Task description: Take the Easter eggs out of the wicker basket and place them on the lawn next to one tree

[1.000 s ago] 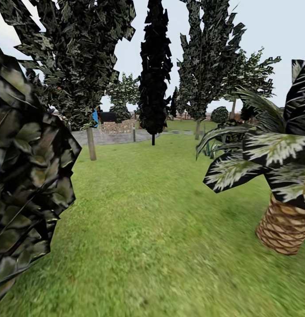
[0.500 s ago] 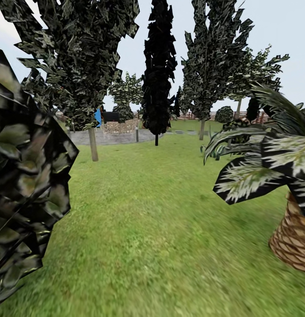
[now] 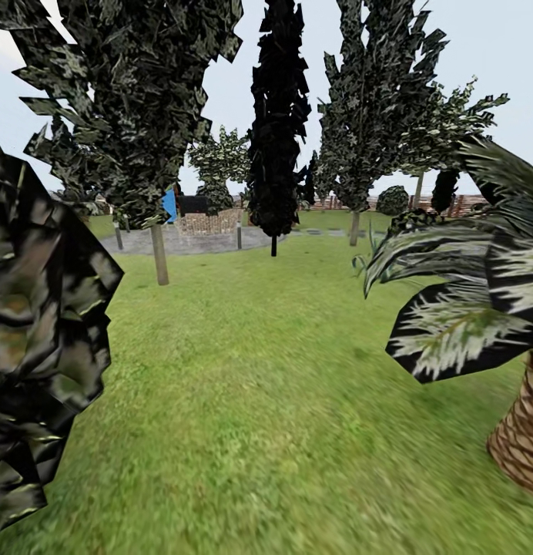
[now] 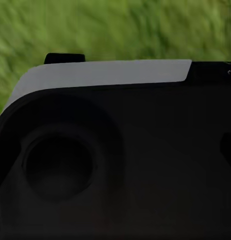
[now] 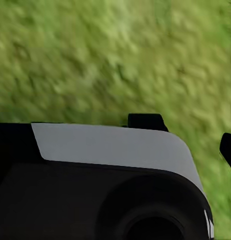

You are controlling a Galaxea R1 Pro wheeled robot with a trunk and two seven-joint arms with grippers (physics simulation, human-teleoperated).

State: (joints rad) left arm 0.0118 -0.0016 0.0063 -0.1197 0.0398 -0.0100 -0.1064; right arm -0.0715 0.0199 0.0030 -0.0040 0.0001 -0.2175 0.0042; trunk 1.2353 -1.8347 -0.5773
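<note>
The lawn spreads out in front of me in the head view, bright green and mottled. A tree with a slim pale trunk and dark blocky leaves stands at the left middle distance. A second one like it stands further back on the right. The eggs and the wicker basket are out of view. Both wrist views look past a white-and-black part of my own body onto blurred grass. A dark piece at the edge of the right wrist view may be a finger; I cannot tell how the jaws stand.
A big dark leaf clump crowds the near left. A short palm with a scaly trunk and broad fronds stands close on the right. A narrow black conifer, a grey paved patch and the wooden fence lie ahead.
The whole head view has shifted as the camera moved forward: the palm has slid right and down, and the near leaf clump has slid toward the left edge.
</note>
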